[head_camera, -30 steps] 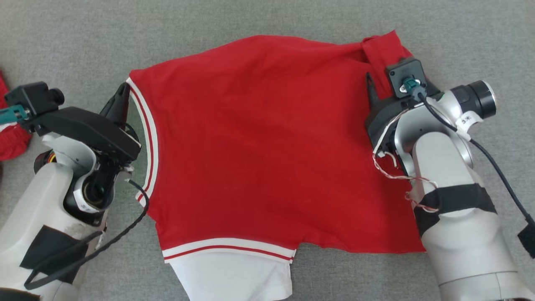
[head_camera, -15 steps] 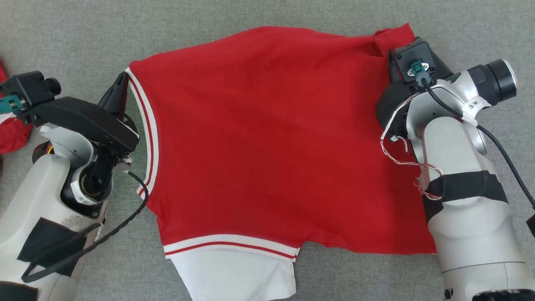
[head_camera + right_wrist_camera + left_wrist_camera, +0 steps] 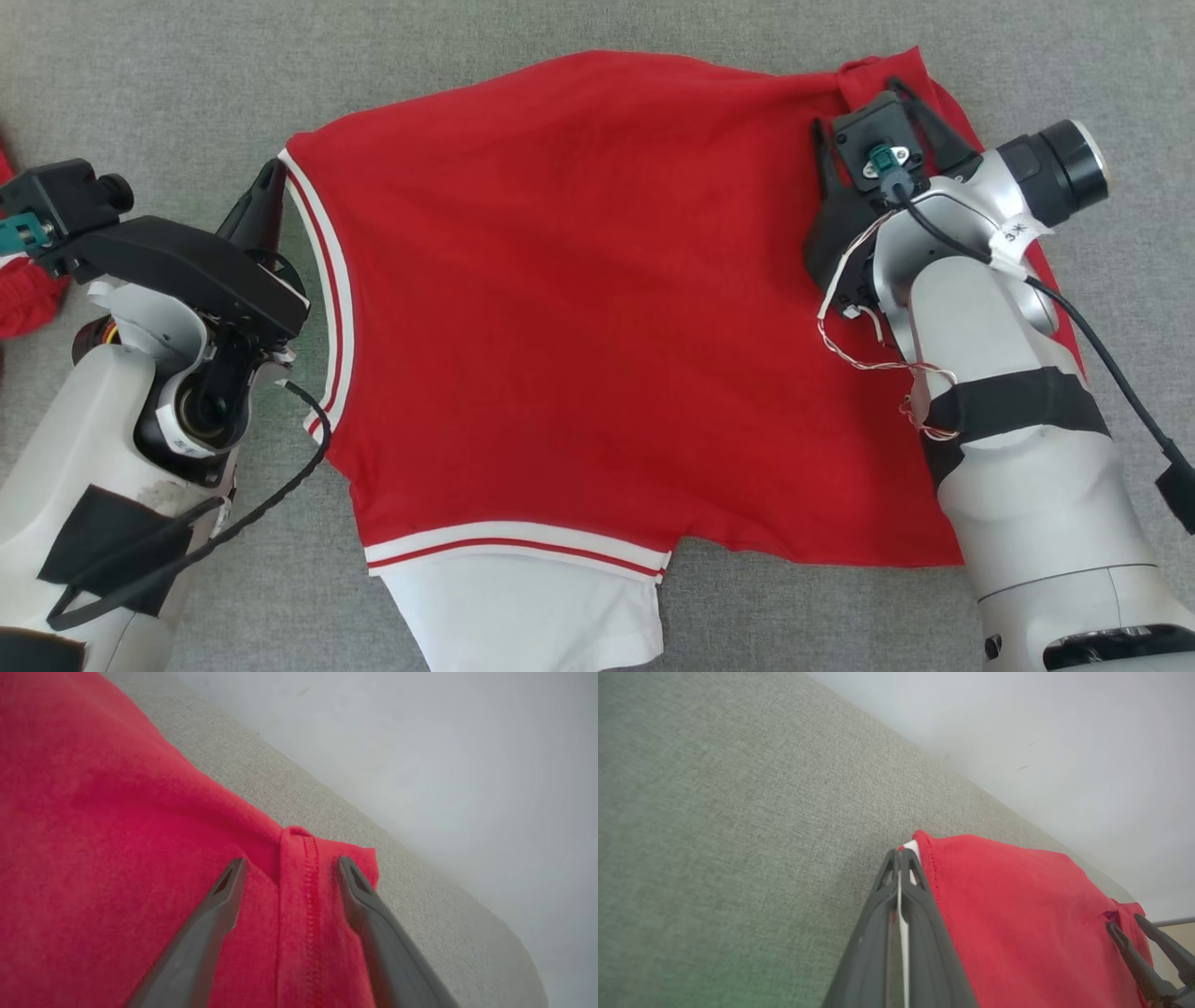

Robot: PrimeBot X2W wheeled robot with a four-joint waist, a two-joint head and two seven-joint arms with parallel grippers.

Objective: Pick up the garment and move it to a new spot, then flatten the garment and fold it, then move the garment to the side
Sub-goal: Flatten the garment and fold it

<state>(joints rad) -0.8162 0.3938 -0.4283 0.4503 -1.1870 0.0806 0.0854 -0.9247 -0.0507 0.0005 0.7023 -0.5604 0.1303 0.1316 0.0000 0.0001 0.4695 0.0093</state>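
Close before the robot's body, flat on the grey surface (image 3: 140, 84): red garment (image 3: 579, 308), white part (image 3: 523, 616) at its near edge. Stretches from one arm across to the other. At its far left corner, left gripper (image 3: 900, 858) pinched tight on the white-striped trim (image 3: 341, 308). At the far right corner, right gripper (image 3: 290, 861) spread wide, straddling a stitched red fold (image 3: 303, 896), clamping nothing; touching the cloth or just above, cannot tell.
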